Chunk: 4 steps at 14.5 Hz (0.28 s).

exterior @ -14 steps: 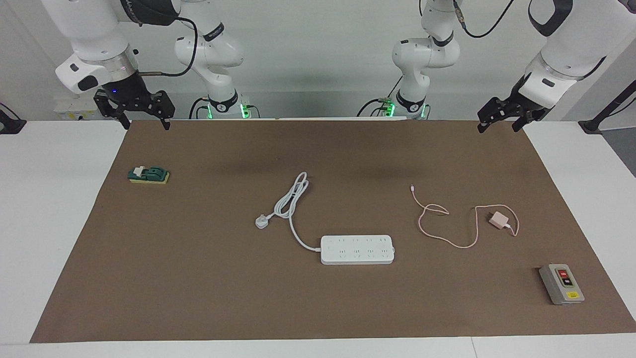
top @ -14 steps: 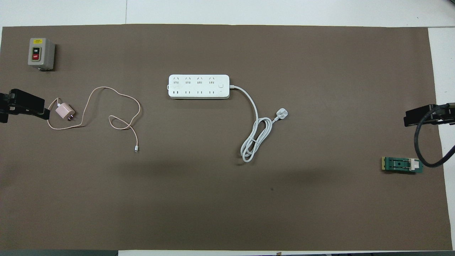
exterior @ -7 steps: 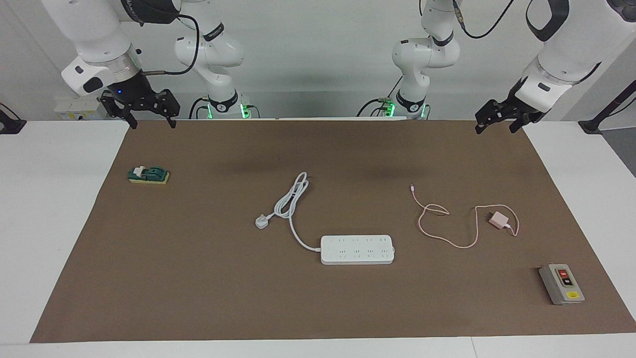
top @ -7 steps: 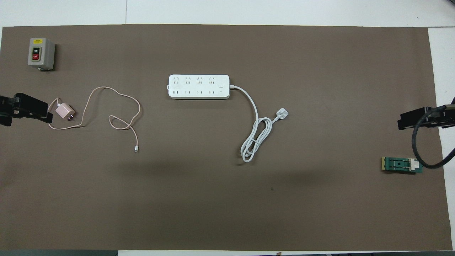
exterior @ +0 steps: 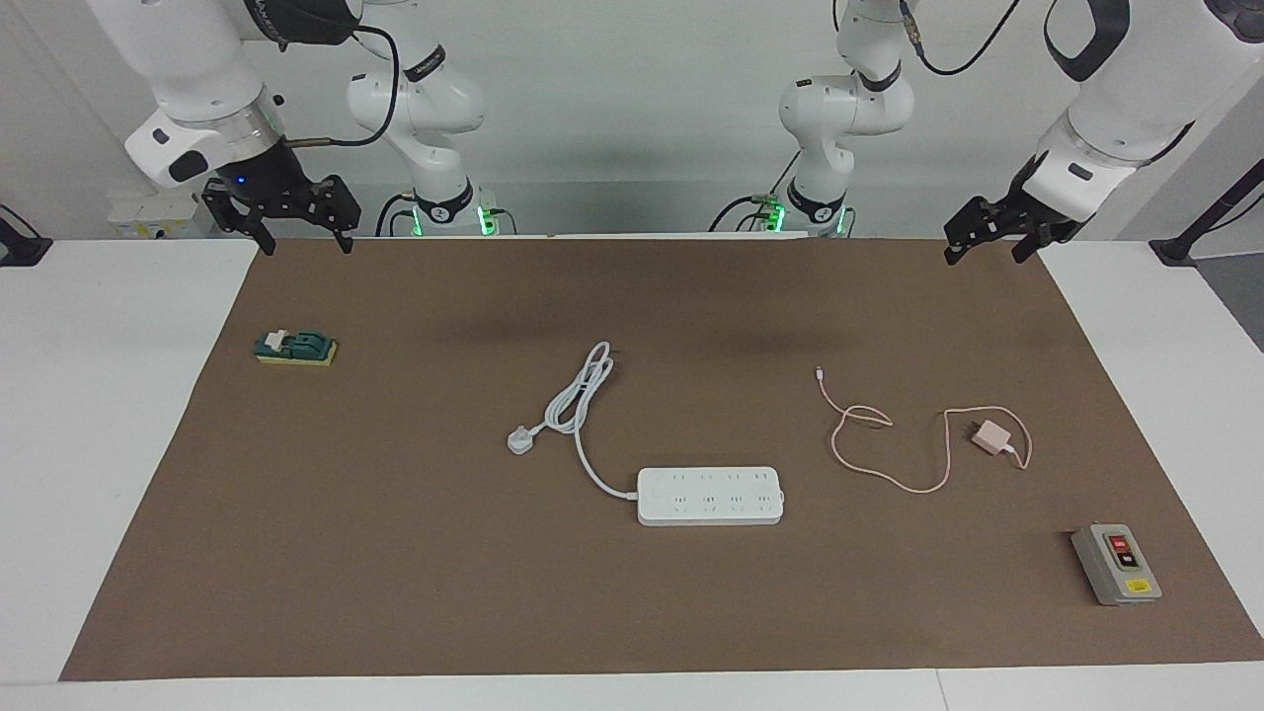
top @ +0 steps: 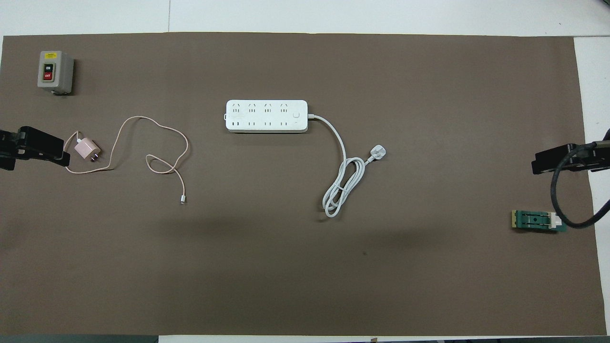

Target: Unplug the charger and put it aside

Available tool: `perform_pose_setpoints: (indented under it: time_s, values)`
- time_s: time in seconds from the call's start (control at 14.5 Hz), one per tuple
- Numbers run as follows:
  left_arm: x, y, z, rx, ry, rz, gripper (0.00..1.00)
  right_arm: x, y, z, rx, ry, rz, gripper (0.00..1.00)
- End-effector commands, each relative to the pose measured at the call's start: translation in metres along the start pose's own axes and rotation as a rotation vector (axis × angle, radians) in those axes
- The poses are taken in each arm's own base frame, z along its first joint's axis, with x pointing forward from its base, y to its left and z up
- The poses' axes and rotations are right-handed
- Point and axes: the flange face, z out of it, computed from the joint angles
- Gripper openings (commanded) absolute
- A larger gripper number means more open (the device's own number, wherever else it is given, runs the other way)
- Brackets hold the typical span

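Note:
The charger (exterior: 990, 435) is a small pink cube lying on the brown mat toward the left arm's end, also in the overhead view (top: 86, 149). Its prongs are bare and it is in no socket. Its thin pink cable (exterior: 913, 487) loops over the mat toward the white power strip (exterior: 710, 495) without touching it. My left gripper (exterior: 987, 252) is open and empty, raised over the mat's side edge at the left arm's end, about midway along it. My right gripper (exterior: 301, 242) is open and empty, raised over the mat's side edge at the right arm's end, about midway along it.
The power strip's thick white cord and plug (exterior: 520, 439) lie coiled beside it, nearer the robots. A grey box with red and black buttons (exterior: 1116, 564) stands farther from the robots than the charger. A small green block (exterior: 296, 348) lies at the right arm's end.
Both grippers have shifted slightly, staying raised. The charger, cable and power strip have not moved.

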Motion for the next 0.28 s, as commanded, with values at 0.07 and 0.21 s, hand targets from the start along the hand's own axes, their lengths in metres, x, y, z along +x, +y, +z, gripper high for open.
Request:
perform_pose_setpoints:
  time_s: [0.07,0.21]
  values:
    - [-0.0082,-0.0015,0.0003,0.012,0.017,0.012,1.00,-0.0068,-0.0045,-0.0008,0.018,0.005,-0.015,1.00]
    - [-0.0075,-0.0015,0.0009,0.012,0.017,0.012,1.00,-0.0070,-0.0037,-0.0006,0.018,0.003,-0.015,1.00]
